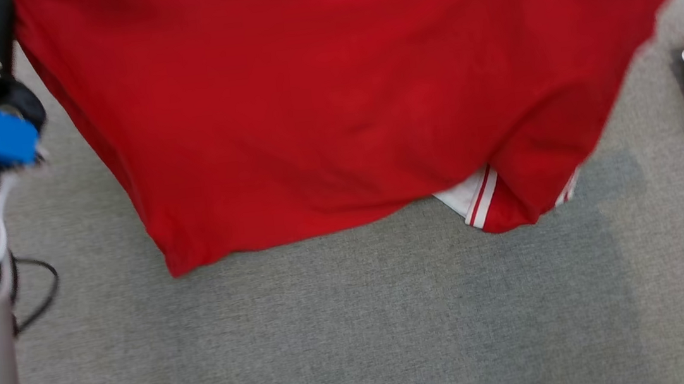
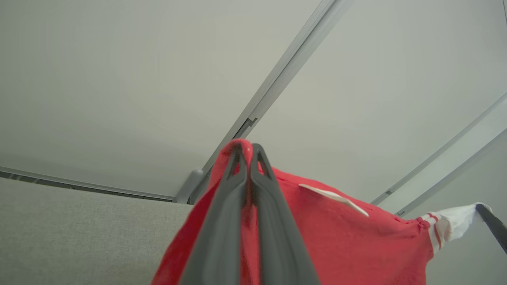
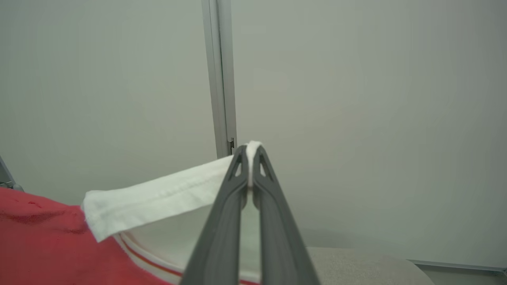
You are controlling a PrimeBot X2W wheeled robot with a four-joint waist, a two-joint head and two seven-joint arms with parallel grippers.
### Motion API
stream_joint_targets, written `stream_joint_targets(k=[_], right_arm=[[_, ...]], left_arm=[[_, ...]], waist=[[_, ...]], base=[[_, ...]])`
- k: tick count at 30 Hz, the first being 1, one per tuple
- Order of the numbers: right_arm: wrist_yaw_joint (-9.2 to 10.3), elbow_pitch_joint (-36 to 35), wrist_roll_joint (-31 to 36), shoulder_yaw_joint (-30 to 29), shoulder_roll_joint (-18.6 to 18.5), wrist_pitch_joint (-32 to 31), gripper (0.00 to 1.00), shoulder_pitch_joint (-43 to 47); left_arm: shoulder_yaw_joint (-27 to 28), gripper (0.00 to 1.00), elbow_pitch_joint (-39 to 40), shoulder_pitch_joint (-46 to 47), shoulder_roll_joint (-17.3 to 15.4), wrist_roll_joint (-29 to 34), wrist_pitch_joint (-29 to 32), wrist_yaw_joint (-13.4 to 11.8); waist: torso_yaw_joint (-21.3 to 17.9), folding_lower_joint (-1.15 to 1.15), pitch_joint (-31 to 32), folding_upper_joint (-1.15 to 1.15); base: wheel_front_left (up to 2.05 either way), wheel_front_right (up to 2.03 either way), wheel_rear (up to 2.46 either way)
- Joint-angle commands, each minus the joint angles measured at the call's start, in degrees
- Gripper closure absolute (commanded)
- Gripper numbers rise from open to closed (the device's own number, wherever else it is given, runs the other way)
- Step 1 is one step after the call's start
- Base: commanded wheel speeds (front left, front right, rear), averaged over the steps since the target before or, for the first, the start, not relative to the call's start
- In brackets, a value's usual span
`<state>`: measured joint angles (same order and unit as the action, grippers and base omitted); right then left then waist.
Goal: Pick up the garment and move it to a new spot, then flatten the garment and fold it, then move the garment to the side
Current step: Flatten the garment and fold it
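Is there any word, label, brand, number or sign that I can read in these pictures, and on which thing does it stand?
None can be read.
The red garment shows no print.
Its small white tag, seen from the left wrist, shows no legible text.

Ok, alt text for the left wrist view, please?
The left end effector, shut, pinches a red garment that hangs from its tips. Its white striped cuff stretches to the right end effector at the right edge, against a pale wall.
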<state>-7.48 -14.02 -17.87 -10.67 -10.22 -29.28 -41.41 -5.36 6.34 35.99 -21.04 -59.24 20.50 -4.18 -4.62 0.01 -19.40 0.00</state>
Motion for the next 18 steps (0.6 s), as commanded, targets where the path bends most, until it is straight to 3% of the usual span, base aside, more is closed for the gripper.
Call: stream_joint_targets(k=[1, 8, 18], right_arm=[[-0.03, 6.1, -0.8, 1.0, -0.9, 1.9, 1.0, -5.4], [-0.02, 26.9, -3.4, 4.5, -0.7, 13.5, 1.0, -25.0], [-0.02, 36.4, -2.6, 10.8, -3.6, 34.0, 1.0, -43.9]], left_arm=[[-0.3, 1.0, -4.2, 4.7, -1.2, 2.2, -0.9, 0.3], [-0.3, 1.0, -18.5, 21.2, -1.9, 8.2, -7.1, 1.3], [-2.2, 1.0, -25.7, 38.4, 0.3, 13.7, -19.3, 6.8]], waist=[[-2.3, -0.01, -4.4, 0.0], [-5.2, -0.01, -9.7, 0.0], [-6.5, -0.01, -10.5, 0.0]], base=[[0.0, 0.0, 0.0], [0.0, 0.0, 0.0], [0.0, 0.0, 0.0]])
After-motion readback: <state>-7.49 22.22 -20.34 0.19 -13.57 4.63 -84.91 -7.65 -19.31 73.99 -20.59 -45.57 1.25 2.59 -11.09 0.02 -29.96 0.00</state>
